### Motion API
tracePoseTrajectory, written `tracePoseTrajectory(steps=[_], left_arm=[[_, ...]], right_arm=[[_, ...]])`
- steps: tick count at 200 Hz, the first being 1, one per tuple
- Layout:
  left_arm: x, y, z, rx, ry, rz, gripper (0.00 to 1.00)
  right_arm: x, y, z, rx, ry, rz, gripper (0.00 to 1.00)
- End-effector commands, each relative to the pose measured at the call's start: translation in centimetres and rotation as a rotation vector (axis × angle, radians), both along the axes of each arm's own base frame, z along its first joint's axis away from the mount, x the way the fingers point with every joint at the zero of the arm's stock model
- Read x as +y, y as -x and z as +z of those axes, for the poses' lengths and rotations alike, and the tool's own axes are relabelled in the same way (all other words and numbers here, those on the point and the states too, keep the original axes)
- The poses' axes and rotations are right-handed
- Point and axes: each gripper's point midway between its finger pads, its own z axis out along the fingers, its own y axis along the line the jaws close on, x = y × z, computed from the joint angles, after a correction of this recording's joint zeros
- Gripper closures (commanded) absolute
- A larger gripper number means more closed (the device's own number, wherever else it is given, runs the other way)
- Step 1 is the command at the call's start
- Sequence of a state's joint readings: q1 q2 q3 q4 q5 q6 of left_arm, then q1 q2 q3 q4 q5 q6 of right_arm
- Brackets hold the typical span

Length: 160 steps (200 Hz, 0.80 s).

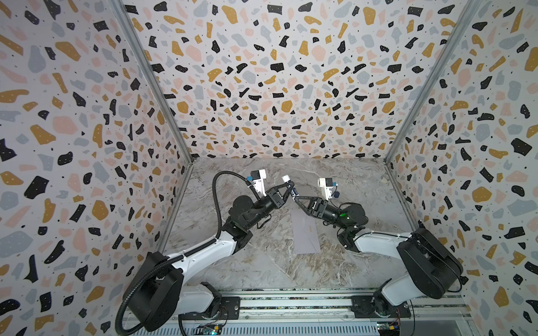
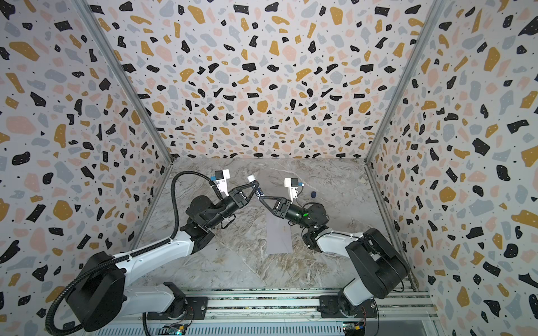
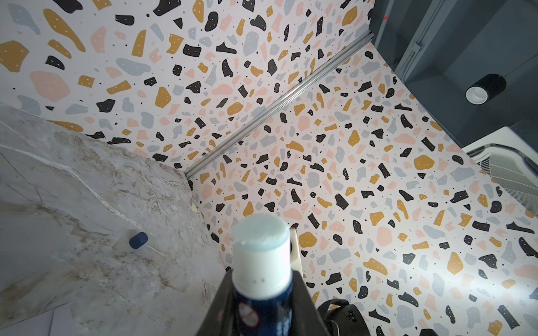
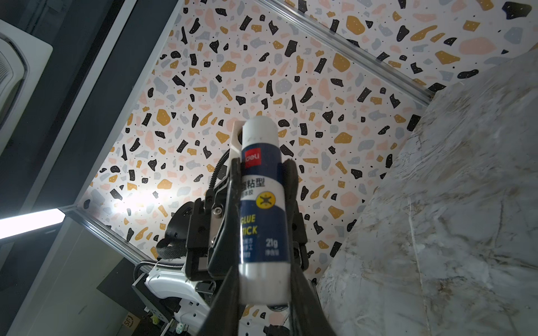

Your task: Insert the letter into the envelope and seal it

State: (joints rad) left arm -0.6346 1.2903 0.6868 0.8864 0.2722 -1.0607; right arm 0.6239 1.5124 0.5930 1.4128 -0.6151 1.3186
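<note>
The lavender-grey envelope (image 1: 305, 232) (image 2: 279, 236) lies flat on the marble table, its far end under my right arm. The letter is hidden. Above the envelope's far end both grippers meet on a blue and white glue stick (image 1: 286, 178) (image 4: 262, 203), uncapped, its pale glue tip (image 3: 260, 229) pointing up and away. My left gripper (image 1: 288, 186) (image 3: 262, 282) is shut round the stick's blue body. My right gripper (image 1: 294, 198) (image 4: 263, 276) is shut on its white base, a finger pressed against each side.
The glue stick's dark blue cap (image 2: 313, 194) (image 3: 138, 240) lies on the table (image 1: 262, 261) behind my right wrist. Terrazzo-patterned walls close off the left, back and right sides. A metal rail (image 1: 291, 302) with both arm bases runs along the front edge.
</note>
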Motion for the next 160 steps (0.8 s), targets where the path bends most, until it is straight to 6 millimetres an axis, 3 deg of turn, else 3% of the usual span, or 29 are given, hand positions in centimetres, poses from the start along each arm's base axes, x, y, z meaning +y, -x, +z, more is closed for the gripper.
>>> tracePoseTrajectory(steps=[1, 82, 160], left_arm=[[-0.4, 0.6, 0.2, -0.051, -0.036, -0.006, 1.00], [-1.1, 0.5, -1.0, -0.049, -0.107, 0.002, 1.00], [-1.7, 0.6, -1.6, -0.045, -0.140, 0.001, 1.00]], right_arm=[[-0.3, 0.1, 2.6, -0.090, -0.011, -0.039, 0.82], [0.1, -1.8, 1.8, -0.253, 0.392, -0.291, 0.85], [0.3, -2.2, 3.8, -0.551, 0.851, -0.642, 0.86]])
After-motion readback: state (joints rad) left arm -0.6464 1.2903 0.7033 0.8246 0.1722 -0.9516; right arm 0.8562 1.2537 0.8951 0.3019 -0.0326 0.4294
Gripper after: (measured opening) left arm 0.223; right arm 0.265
